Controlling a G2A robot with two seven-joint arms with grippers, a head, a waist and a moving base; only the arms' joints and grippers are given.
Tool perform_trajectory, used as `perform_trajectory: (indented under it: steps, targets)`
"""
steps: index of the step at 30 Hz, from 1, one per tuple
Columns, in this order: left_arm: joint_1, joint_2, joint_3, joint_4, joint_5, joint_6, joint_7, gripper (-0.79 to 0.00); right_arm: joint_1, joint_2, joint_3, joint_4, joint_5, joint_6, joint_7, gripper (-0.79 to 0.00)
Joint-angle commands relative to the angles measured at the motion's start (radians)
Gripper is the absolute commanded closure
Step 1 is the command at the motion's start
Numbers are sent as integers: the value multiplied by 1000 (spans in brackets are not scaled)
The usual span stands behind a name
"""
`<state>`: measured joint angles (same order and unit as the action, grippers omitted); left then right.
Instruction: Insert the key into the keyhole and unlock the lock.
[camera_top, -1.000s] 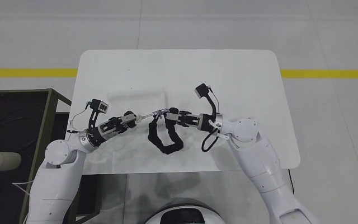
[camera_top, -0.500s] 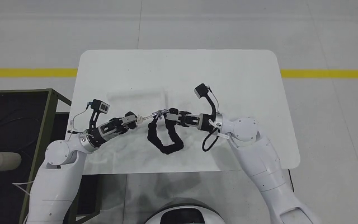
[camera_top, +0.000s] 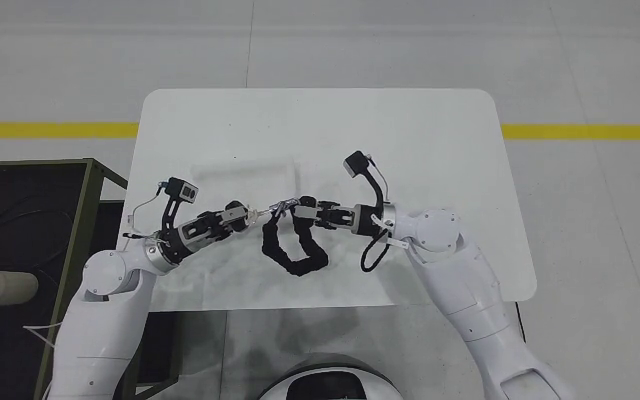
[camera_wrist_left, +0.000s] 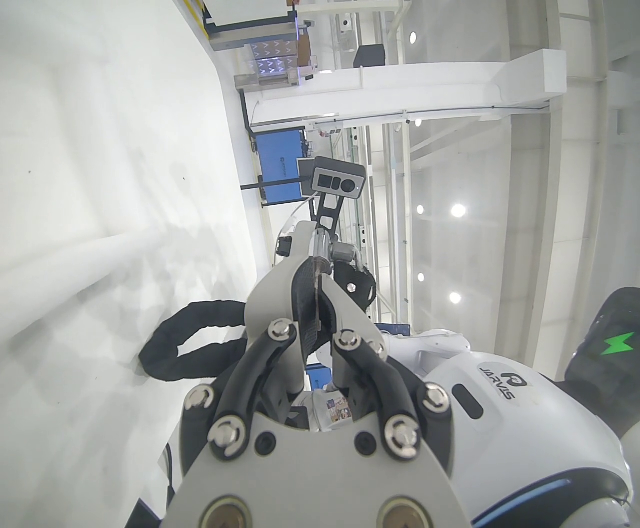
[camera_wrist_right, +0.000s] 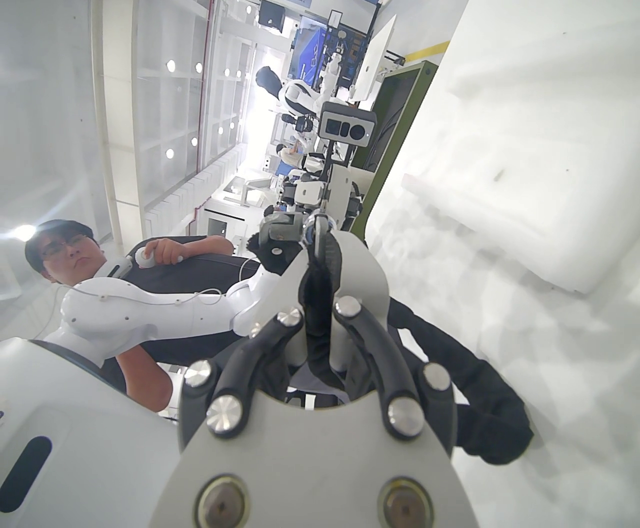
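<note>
While both arms meet over the front middle of the desk, left end effector is clamped narrow on the key, blade pointing at the lock. Opposite it, right end effector is pinched on the lock's black-sleeved body, metal keyhole end facing the key. Key tip sits right at that metal end; can't tell if it's seated. Black cable loop droops from the lock toward the robot's side of the desk.
</note>
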<state>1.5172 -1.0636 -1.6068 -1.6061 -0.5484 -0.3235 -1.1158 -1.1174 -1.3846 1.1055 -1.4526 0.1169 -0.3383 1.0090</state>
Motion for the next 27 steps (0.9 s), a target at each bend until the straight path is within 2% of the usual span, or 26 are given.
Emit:
perform_trajectory:
  steps: [1, 11, 12, 13, 14, 24, 25, 27]
  targets:
    - [-1, 0, 1, -1, -1, -2, -3, 0, 1, 0, -4, 2, 0, 0, -2, 0]
    - [-2, 0, 6, -3, 5, -9, -11, 0, 9, 0, -19, 10, 8, 0, -4, 0]
    - [-3, -1, 6, -2, -5, -9, -12, -126, 9, 1, -19, 11, 9, 1, -6, 0]
    - [-3, -1, 5, -1, -8, -9, -14, -690, 10, 1, -17, 11, 11, 2, -6, 0]
    - [-4, -1, 3, 1, -10, -9, -14, -785, 10, 2, -14, 12, 14, 1, -6, 0]
    - [-9, -2, 7, 17, -43, -11, -45, -785, 12, 6, -3, 26, 57, -1, 7, 0]
    - [-9, -2, 8, 17, -43, -14, -50, -708, 12, 6, -5, 28, 58, -1, 6, 0]
    - [-10, -2, 9, 17, -47, -20, -61, -388, 15, 5, -9, 31, 59, -2, 5, 0]
